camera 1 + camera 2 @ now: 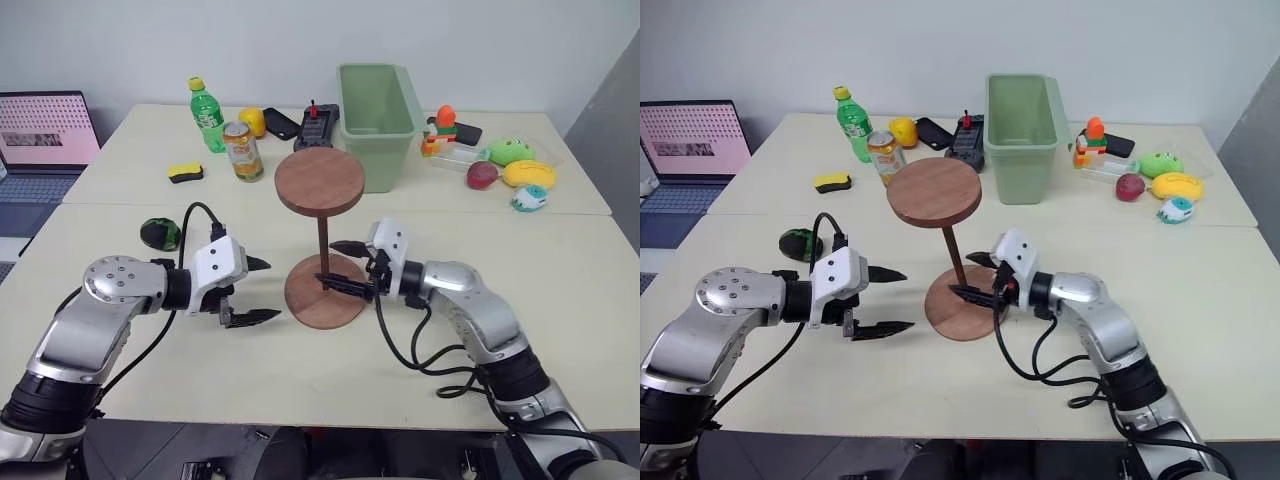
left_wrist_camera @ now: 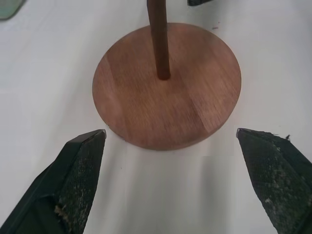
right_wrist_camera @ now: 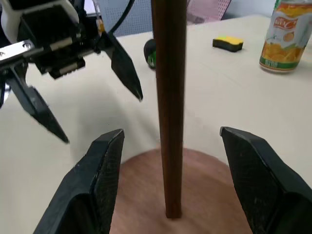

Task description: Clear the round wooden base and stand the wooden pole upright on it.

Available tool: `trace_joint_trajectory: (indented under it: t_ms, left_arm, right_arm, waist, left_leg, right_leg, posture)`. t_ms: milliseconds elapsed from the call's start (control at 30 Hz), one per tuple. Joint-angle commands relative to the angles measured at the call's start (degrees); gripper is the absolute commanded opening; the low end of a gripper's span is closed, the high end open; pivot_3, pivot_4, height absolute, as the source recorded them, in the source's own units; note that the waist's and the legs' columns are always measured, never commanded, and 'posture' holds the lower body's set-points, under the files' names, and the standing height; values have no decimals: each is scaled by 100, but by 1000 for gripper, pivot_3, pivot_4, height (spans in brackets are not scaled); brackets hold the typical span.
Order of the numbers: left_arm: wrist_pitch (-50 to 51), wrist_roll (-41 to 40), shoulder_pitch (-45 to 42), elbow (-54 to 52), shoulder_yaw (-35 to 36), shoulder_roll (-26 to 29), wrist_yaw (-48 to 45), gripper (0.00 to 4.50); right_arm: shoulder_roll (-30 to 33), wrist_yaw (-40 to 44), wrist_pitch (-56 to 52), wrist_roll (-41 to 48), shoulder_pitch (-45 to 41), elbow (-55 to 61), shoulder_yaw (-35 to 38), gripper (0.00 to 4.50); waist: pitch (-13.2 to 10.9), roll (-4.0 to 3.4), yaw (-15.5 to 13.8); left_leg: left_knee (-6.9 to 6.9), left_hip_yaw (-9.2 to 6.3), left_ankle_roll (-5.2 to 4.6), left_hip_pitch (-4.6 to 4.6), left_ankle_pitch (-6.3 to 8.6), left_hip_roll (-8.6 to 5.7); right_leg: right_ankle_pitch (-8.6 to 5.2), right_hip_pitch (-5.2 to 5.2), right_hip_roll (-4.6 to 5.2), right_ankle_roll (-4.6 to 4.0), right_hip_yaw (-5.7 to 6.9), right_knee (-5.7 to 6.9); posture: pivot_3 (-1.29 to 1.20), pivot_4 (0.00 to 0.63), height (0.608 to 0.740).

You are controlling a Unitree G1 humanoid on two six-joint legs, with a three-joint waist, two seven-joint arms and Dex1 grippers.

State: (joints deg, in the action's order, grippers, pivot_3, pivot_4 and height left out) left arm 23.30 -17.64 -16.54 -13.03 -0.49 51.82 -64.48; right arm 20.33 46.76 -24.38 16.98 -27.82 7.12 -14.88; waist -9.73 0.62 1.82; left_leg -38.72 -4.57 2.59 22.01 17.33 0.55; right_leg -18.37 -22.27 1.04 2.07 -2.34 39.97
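Note:
The wooden pole stands upright in the centre hole of the round wooden base, its fixed disc on top. My right gripper is open, its fingers either side of the pole's lower part with a gap on both sides, as the right wrist view shows around the pole. My left gripper hangs open just left of the base, pointing at it. In the left wrist view its fingers frame the base, apart from its edge.
A green bin stands behind the pole. A green bottle, a can, a yellow sponge and a dark green ball lie at back left. Toys sit at back right, a laptop far left.

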Motion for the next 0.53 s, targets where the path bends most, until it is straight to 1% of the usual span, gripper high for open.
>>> trace_joint_trajectory:
  t_ms: [33,100,167,333,433,533]
  left_arm:
    - [-4,-121,84,-183,378,97,94,4500]
    - [28,-90,195,-186,465,158,131,4500]
    - [-65,-59,332,-96,604,238,111,4500]
    - [-250,-182,574,40,912,319,21,4500]
    - [-191,-251,594,66,1031,286,43,4500]
    - [-399,-72,490,300,963,269,123,4500]
  right_arm:
    - [685,406,20,188,256,619,501,3293]
    - [1180,673,66,303,492,924,795,3293]
    - [1763,1012,-51,654,821,1391,1306,3293]
    - [2840,1539,-442,1404,1557,2229,2251,3293]
    - [3147,1555,-622,1614,1845,2454,2625,3293]
    - [3286,1446,-741,1681,2138,2582,2934,3293]
  waist:
    - [0,0,-4]
    - [-1,-1,-6]
    - [-1,-2,-6]
    - [-3,-1,-12]
    - [-3,-1,-5]
    - [-3,-1,-12]
  left_leg:
    - [0,1,0,1,0,0]
    - [0,1,0,1,0,-2]
    - [1,2,-1,2,1,-1]
    - [2,-1,-2,1,1,5]
    - [2,-1,-3,-6,1,8]
    - [2,-1,-3,-4,1,5]
  right_leg:
    - [0,0,0,0,-1,-1]
    - [0,1,2,1,-1,-3]
    - [0,1,5,1,-2,-5]
    - [0,3,8,0,0,-6]
    - [0,10,7,0,-2,-2]
    - [0,11,6,0,-1,-3]
  posture:
    - [0,150,740]
    - [0,150,740]
    - [0,150,740]
    - [0,150,740]
    - [0,150,740]
    - [0,150,740]
